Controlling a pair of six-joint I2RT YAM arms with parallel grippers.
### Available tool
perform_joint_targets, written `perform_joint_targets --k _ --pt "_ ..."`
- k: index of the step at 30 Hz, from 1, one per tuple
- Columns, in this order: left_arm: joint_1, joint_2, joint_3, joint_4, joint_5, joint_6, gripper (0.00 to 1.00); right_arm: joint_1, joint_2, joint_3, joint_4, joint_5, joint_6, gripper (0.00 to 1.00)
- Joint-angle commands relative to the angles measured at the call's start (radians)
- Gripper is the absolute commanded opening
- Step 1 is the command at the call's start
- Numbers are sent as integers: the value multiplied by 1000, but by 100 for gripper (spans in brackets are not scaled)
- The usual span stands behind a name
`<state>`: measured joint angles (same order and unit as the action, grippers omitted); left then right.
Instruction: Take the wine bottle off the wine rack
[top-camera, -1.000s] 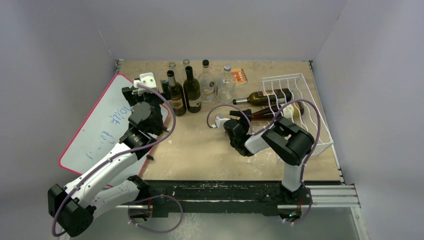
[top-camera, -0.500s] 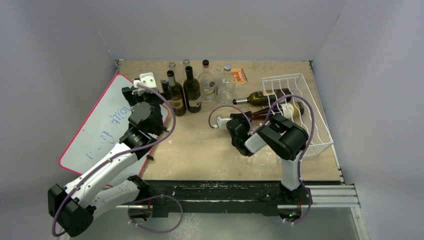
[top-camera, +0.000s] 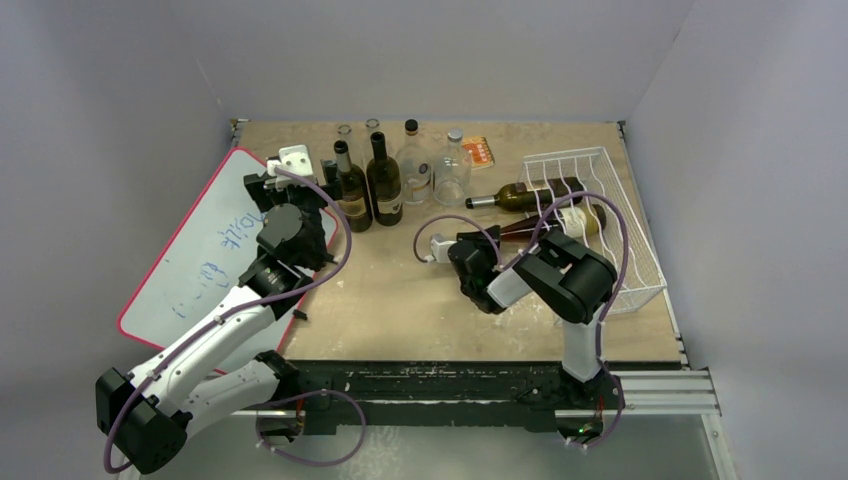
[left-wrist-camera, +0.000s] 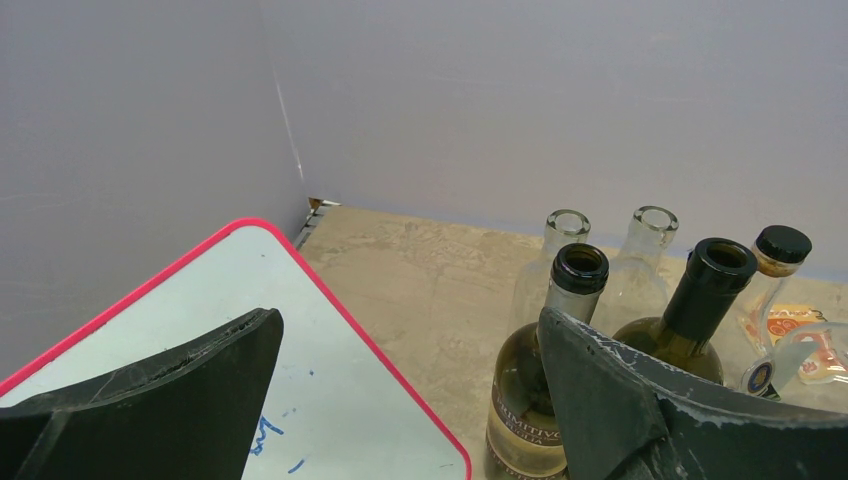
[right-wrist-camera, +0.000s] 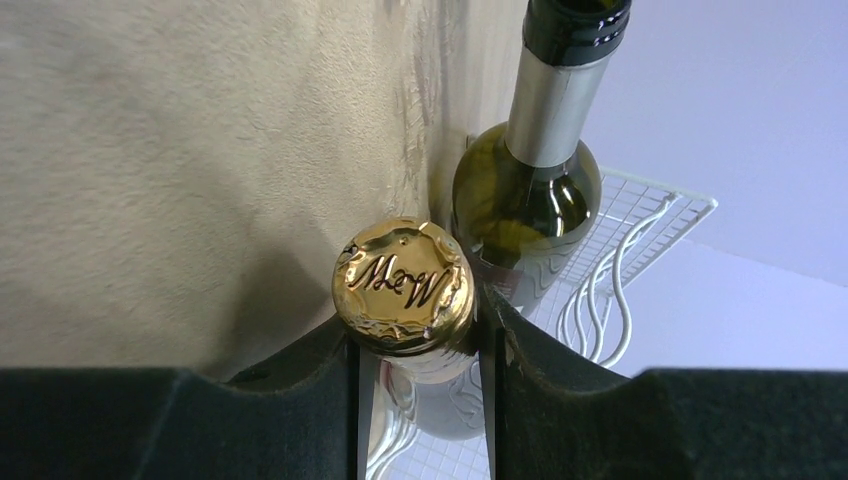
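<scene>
- Fingers (right-wrist-camera: 250, 410) of the right gripper (top-camera: 447, 246) are clamped on the neck of the gold-capped bottle (right-wrist-camera: 402, 285), one pressed to each side just under the cap.
- That bottle lies on its side in the white wire rack (top-camera: 640, 255), right of centre, its neck pointing left out of the rack.
- A second bottle (top-camera: 525, 193) lies in the rack just behind it.
- At upper left, the left gripper (left-wrist-camera: 405, 335) hangs with jaws wide apart, holding nothing, over the whiteboard (top-camera: 200, 250) edge and near the upright bottles (top-camera: 385, 185).
</scene>
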<state>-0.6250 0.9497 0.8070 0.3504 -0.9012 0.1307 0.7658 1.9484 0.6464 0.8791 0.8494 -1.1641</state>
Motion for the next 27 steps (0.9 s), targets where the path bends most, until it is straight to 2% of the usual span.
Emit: perform_joint_targets --k 1,7,10,22,27 --pt "-5 -9 32 30 9 -17 100 56 -50 -5 43 20 83 9" --pt "-5 -6 32 30 8 -16 100 133 -101 -28 44 50 101 4" --pt "-5 -6 32 30 8 -17 100 171 -140 -1 -81 46 191 0" --pt "-5 1 31 29 8 -17 100 324 -319 158 -518 -6 501 0" --pt "-5 4 32 29 6 -14 100 419 -352 207 -603 46 563 0"
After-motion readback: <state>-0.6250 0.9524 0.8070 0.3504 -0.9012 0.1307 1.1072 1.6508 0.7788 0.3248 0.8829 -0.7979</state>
